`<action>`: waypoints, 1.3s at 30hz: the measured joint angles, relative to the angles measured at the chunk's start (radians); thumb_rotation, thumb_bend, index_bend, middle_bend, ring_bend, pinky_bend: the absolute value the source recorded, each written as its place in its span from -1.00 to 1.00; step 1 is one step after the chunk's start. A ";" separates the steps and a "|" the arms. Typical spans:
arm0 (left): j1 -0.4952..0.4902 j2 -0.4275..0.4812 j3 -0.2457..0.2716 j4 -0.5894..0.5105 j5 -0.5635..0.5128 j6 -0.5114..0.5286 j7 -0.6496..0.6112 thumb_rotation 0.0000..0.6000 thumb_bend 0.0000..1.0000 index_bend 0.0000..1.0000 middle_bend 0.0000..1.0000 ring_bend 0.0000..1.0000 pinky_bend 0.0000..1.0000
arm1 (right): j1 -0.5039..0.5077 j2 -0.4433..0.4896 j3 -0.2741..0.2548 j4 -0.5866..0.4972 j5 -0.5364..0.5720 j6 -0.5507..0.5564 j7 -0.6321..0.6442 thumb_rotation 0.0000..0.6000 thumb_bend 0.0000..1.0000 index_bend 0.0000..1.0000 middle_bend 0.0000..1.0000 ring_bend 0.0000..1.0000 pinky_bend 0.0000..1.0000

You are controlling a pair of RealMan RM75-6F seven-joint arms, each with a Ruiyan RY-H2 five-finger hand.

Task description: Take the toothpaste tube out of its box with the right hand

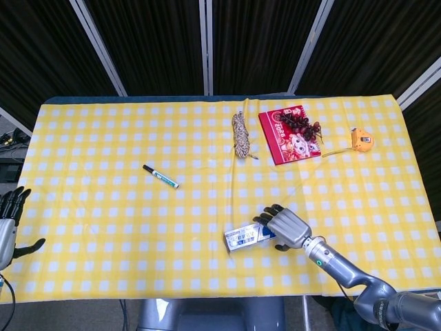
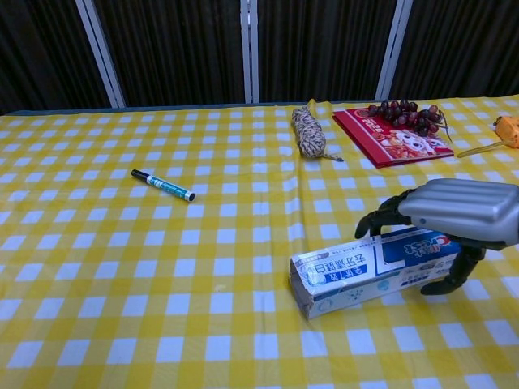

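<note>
The white and blue toothpaste box lies flat near the front middle of the yellow checked table, with its flaps closed and no tube showing. My right hand arches over the box's right end. Its fingers curve down behind the box and the thumb reaches down in front. The box lies straight and is not lifted. My left hand hovers off the table's left edge with fingers apart and nothing in it.
A green marker lies left of centre. At the back are a rope bundle, a red booklet with grapes on it, and an orange tape measure.
</note>
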 measured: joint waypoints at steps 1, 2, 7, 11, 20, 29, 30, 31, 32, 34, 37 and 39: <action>0.000 0.000 0.000 0.001 -0.001 -0.001 -0.001 1.00 -1.00 -1.00 -1.00 -1.00 -1.00 | -0.001 -0.006 0.002 0.006 0.000 0.007 0.001 1.00 -0.63 -0.33 -0.19 -0.35 -0.32; -0.001 0.001 0.000 0.001 -0.001 -0.002 -0.002 1.00 -1.00 -1.00 -1.00 -1.00 -1.00 | -0.002 -0.012 0.003 0.011 0.000 0.016 0.005 1.00 -0.59 -0.28 -0.16 -0.32 -0.29; -0.004 -0.001 0.000 0.004 -0.005 -0.011 -0.002 1.00 -1.00 -1.00 -1.00 -1.00 -1.00 | -0.011 -0.042 0.008 0.047 -0.015 0.089 0.062 1.00 -0.44 -0.20 -0.11 -0.25 -0.24; -0.006 -0.001 0.001 0.003 -0.006 -0.013 0.000 1.00 -1.00 -1.00 -1.00 -1.00 -1.00 | -0.014 -0.047 0.005 0.057 -0.037 0.129 0.099 1.00 -0.44 -0.20 -0.11 -0.25 -0.24; -0.003 0.005 0.003 -0.005 0.002 -0.006 -0.009 1.00 -1.00 -1.00 -1.00 -1.00 -1.00 | -0.017 0.029 0.026 -0.006 -0.079 0.223 0.038 1.00 -0.44 -0.20 -0.10 -0.24 -0.23; 0.007 0.016 0.009 -0.016 0.027 0.017 -0.026 1.00 -1.00 -1.00 -1.00 -1.00 -1.00 | -0.022 0.148 0.084 -0.080 -0.158 0.325 -0.318 1.00 -0.40 -0.06 -0.05 -0.18 -0.18; 0.007 0.016 0.010 -0.017 0.030 0.018 -0.026 1.00 -1.00 -1.00 -1.00 -1.00 -1.00 | -0.021 0.162 0.092 -0.082 -0.177 0.336 -0.386 1.00 -0.39 -0.05 -0.05 -0.18 -0.18; 0.008 0.017 0.011 -0.017 0.033 0.019 -0.027 1.00 -1.00 -1.00 -1.00 -1.00 -1.00 | -0.020 0.172 0.098 -0.082 -0.193 0.343 -0.440 1.00 -0.38 -0.06 -0.05 -0.18 -0.18; 0.008 0.017 0.013 -0.018 0.035 0.020 -0.027 1.00 -1.00 -1.00 -1.00 -1.00 -1.00 | -0.019 0.182 0.104 -0.082 -0.210 0.349 -0.495 1.00 -0.37 -0.06 -0.05 -0.18 -0.18; 0.009 0.018 0.015 -0.020 0.040 0.021 -0.028 1.00 -1.00 -1.00 -1.00 -1.00 -1.00 | -0.018 0.207 0.119 -0.085 -0.245 0.360 -0.628 1.00 -0.37 -0.06 -0.06 -0.18 -0.18; 0.009 0.019 0.017 -0.020 0.045 0.022 -0.028 1.00 -1.00 -1.00 -1.00 -1.00 -1.00 | -0.018 0.242 0.141 -0.097 -0.279 0.361 -0.808 1.00 -0.37 -0.07 -0.07 -0.18 -0.19; 0.009 0.018 0.018 -0.019 0.046 0.020 -0.028 1.00 -1.00 -1.00 -1.00 -1.00 -1.00 | -0.020 0.265 0.157 -0.110 -0.293 0.355 -0.922 1.00 -0.36 -0.08 -0.07 -0.19 -0.19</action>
